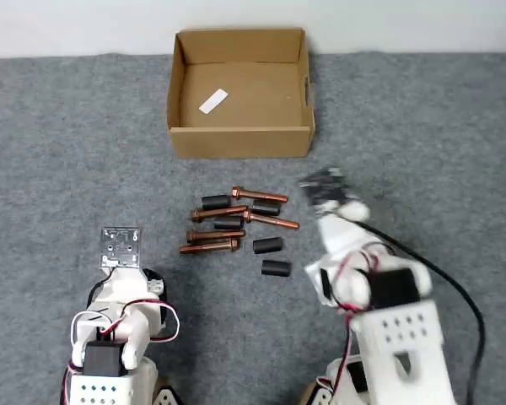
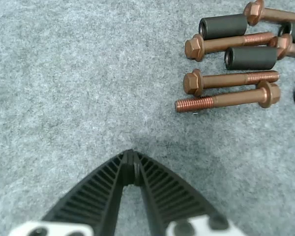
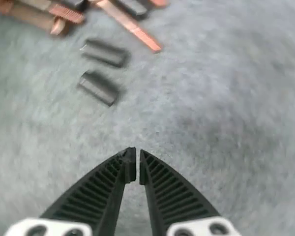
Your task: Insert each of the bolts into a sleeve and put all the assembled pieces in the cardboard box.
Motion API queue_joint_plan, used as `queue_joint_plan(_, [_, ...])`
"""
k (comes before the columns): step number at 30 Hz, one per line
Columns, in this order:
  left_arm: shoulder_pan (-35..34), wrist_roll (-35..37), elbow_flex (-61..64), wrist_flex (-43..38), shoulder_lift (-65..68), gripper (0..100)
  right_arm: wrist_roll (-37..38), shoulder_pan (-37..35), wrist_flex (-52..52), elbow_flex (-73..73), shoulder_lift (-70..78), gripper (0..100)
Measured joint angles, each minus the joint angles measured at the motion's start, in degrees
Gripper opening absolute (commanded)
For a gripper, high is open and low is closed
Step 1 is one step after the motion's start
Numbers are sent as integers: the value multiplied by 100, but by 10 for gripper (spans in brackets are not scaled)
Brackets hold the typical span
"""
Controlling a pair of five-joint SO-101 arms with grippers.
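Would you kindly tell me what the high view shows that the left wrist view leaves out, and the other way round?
The high view adds the cardboard box with a white slip inside, a lone sleeve at the near edge of the parts, and the right arm. The left wrist view adds a close look at the left tool, shut over bare carpet. Both share the copper bolts and black sleeves clustered together.
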Motion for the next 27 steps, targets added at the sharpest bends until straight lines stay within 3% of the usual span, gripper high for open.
queue_joint_plan(8, [0, 0, 0, 0, 0, 6, 2268, -835, 0, -167, 949, 13])
queue_joint_plan(13, [0, 0, 0, 0, 0, 6, 2409, -1512, 0, -299, 1468, 114])
queue_joint_plan(17, [0, 0, 0, 0, 0, 6, 1960, -1732, 35, -993, 2251, 193])
queue_joint_plan(21, [0, 0, 0, 0, 0, 6, 1881, -1916, 651, -1987, 3305, 213])
queue_joint_plan(27, [0, 0, 0, 0, 0, 6, 2488, -1802, 1134, -3138, 4624, 236])
